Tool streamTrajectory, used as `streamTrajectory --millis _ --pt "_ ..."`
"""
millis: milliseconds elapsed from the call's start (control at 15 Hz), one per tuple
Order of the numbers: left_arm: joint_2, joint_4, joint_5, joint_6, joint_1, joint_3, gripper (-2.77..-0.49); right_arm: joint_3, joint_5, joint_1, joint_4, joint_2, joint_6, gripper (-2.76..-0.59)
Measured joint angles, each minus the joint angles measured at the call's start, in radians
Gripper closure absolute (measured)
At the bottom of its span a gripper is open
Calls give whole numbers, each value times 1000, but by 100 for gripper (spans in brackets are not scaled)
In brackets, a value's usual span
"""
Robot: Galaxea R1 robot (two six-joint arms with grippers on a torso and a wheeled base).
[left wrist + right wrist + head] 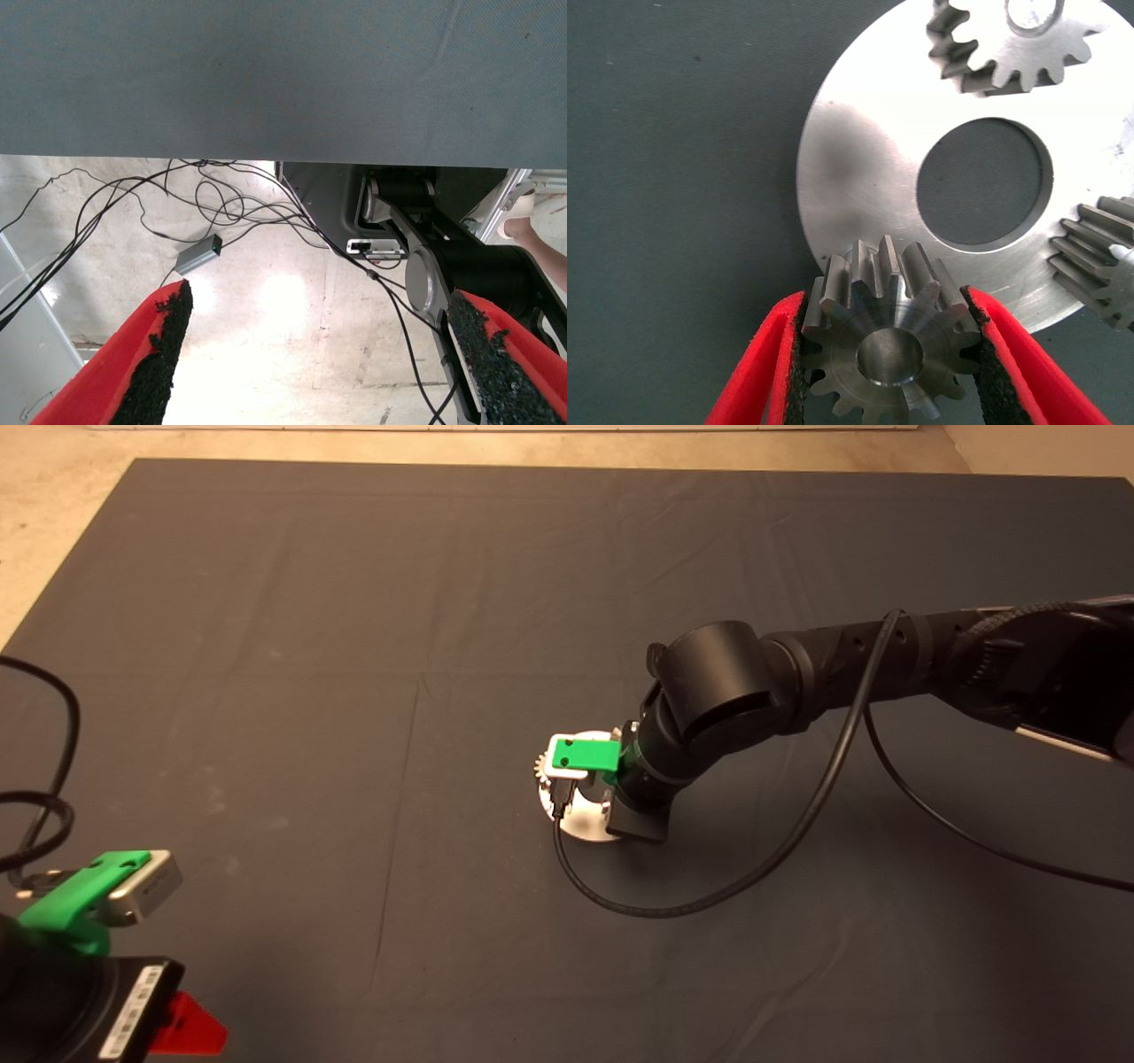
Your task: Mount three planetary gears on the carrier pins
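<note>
right gripper (890, 354): closed on 1 planetary gear (886, 341), which is clamped between both pads over the plate's rim.
round plate (868, 177): laid flat on the dark mat (354, 646), near its middle.
other gears: 2 are seen on the plate, 1 (1014, 44) with a pin (1032, 11) showing in its hole, 1 (1094, 266) at the edge.
left gripper (323, 354): parked at the mat's lower left, fingers spread wide, nothing held.
</note>
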Motion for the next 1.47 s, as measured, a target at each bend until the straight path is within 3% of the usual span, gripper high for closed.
streamTrajectory --millis 1467 --pt "-11 0 0 0 0 0 -204 24 -1 -22 -13 -3 7 -106"
